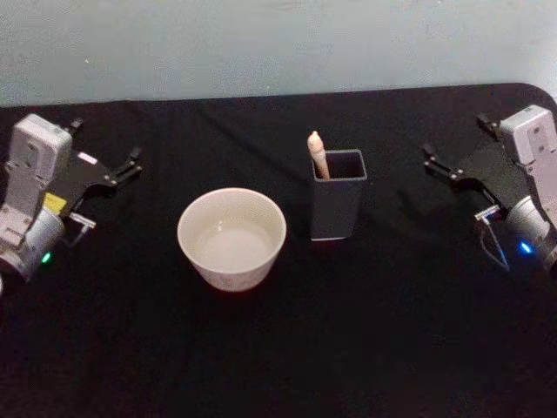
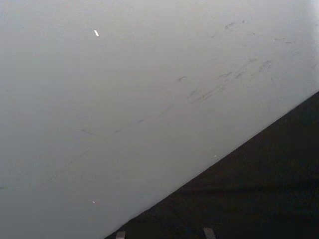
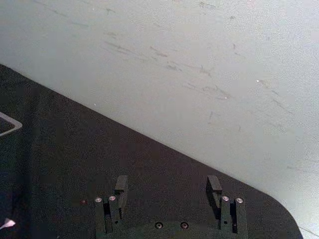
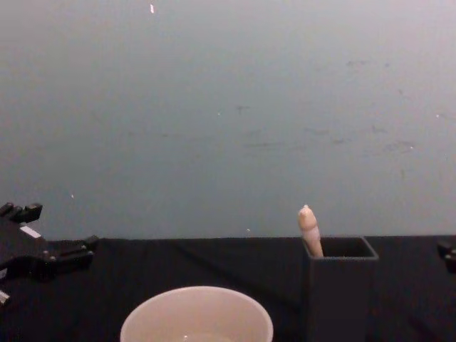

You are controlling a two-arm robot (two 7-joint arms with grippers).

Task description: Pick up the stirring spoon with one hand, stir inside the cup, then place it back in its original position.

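Your right gripper point(image 1: 432, 161) hung spread and empty, the stirring spoon point(image 1: 317, 150) well to its left in the holder point(image 1: 335, 213) beside the cup point(image 1: 228, 277), likely light, stiff and best pinched at its peach tip, while your left gripper point(image 1: 132, 164) sat spread too.

Nothing legible; the white label point(image 1: 87, 158) on the left claw point(image 1: 129, 165) seems blank.

We read this as a robot lab bench: table point(image 1: 392, 331) under plain black cloth, set against a bare, scuffed pale wall point(image 4: 228, 107), left arm point(image 1: 35, 200) and right arm point(image 1: 533, 174) stationed at either end of it.
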